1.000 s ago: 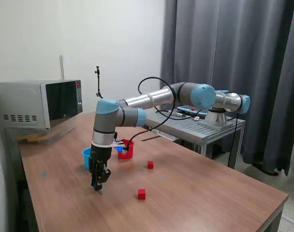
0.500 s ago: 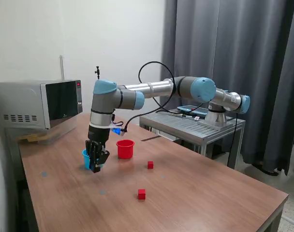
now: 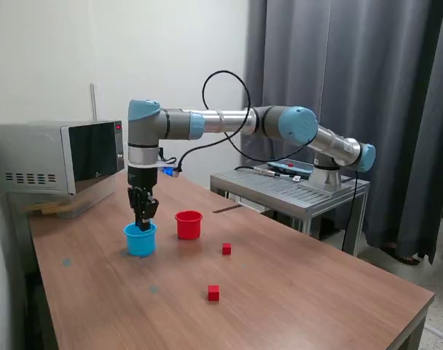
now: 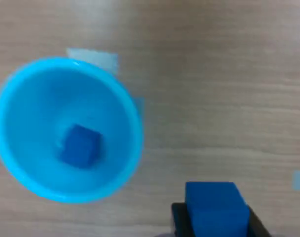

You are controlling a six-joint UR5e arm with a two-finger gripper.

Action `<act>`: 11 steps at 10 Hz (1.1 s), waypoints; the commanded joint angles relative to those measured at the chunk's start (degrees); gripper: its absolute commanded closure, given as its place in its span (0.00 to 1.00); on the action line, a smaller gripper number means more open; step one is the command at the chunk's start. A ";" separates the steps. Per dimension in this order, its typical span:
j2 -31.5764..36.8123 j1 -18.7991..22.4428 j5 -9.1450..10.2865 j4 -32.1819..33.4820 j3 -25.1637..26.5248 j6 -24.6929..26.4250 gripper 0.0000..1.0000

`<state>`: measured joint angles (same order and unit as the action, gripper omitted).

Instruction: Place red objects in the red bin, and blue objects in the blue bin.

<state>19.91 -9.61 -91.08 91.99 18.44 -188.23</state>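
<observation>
Blue cube sits clamped between the claw fingers, seen close in the wrist view; the claw is closed on it. In the exterior view the claw hangs pointing down directly over the light blue cup, tips just above its rim. The wrist view puts the held cube beside the cup opening rather than centred on it.

Second blue cube lies inside the light blue cup, on its floor, slightly off centre.

Red cup stands upright on the counter, just beside the blue cup toward the exterior view's right, not touching it. Can't tell whether anything is inside it.

Two red cubes loose on the counter: one near the red cup, toward the exterior view's right; the other farther toward the camera, well apart from both cups.

Pale tape-like patches on the wood next to the blue cup in the wrist view.

Microwave at the counter's far end on the exterior view's left, door shut. The arm base sits on a slatted metal stand behind the counter, dark curtain behind that.

No readable brand, label or writing in either view.
</observation>
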 commanded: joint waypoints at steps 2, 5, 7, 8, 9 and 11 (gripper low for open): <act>0.30 -2.69 0.02 -1.37 0.28 -0.03 1.00; 0.30 -4.27 0.02 -1.37 1.24 0.06 1.00; 0.30 -4.19 0.11 -1.37 2.64 0.14 1.00; 0.74 -4.10 0.20 -1.37 4.05 0.49 1.00; 1.96 -4.19 0.20 -1.37 5.63 0.32 1.00; 2.06 -4.27 0.20 -1.37 6.34 0.67 1.00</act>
<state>21.65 -13.81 -90.89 90.62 23.90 -187.82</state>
